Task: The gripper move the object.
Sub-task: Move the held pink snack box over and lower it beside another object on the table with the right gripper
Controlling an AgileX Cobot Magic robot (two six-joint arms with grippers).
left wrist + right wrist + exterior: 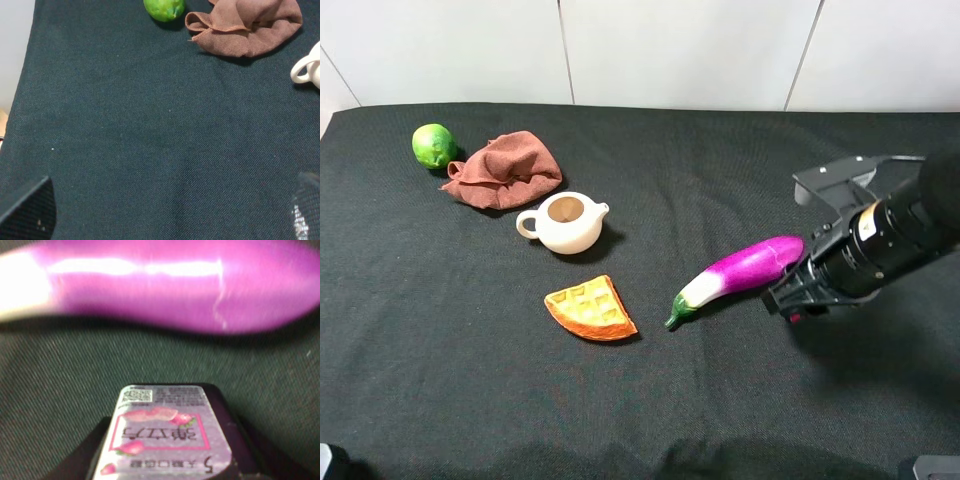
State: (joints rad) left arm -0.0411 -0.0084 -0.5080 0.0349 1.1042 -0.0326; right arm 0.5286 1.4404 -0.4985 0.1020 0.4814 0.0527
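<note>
since the object (pixel 165 435) sits right between the jaws of our right gripper (pixel 792 302), which seem clamped on its sides, the eggplant (pixel 740 272) lies just ahead, long axis crosswise; our left gripper (pixel 170 220), spread wide, hangs well apart.

Table (pixel 470 380) was plain black all over. Lime (pixel 434 145) was bright green, the cloth (pixel 505 170) a rusty brown, teapot (pixel 565 222) cream. Waffle (pixel 590 308) was orange-yellow with a grid pattern. Eggplant (pixel 740 272) went glossy purple fading to white, green stem. Tin (pixel 162 432) was black, silvery-lilac label, pink frame and strawberries.
</note>
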